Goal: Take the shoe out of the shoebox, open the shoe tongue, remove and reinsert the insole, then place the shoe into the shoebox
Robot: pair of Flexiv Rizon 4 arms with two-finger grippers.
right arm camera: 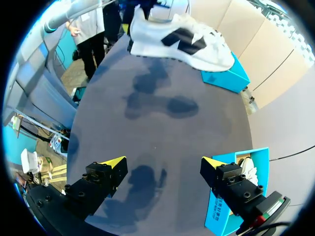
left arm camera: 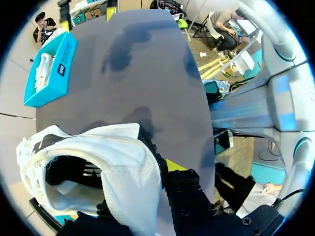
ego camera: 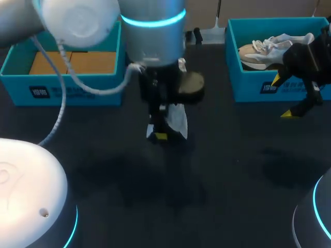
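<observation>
Hanging above the desk (ego camera: pixel 232 170) at mid-frame, the white shoe (ego camera: pixel 179 118) is pinched by its soft upper in the closed left gripper (ego camera: pixel 161 133); light but floppy, it probably wants a firmer heel hold, while the right gripper (right arm camera: pixel 163 164) stands open at the right edge

I see dark grey table (ego camera: pixel 232 170). Left teal shoebox (ego camera: pixel 77 90) sits at its far left edge. Right teal shoebox (ego camera: pixel 248 85) sits far right, well apart.

Robot lab setup: dark table (ego camera: pixel 222 175), left arm (ego camera: pixel 155 36) and right arm (ego camera: pixel 302 59) over it, teal shoebox (ego camera: pixel 72 88) at 10 o'clock, second shoebox (ego camera: pixel 253 85) at 2 o'clock.
</observation>
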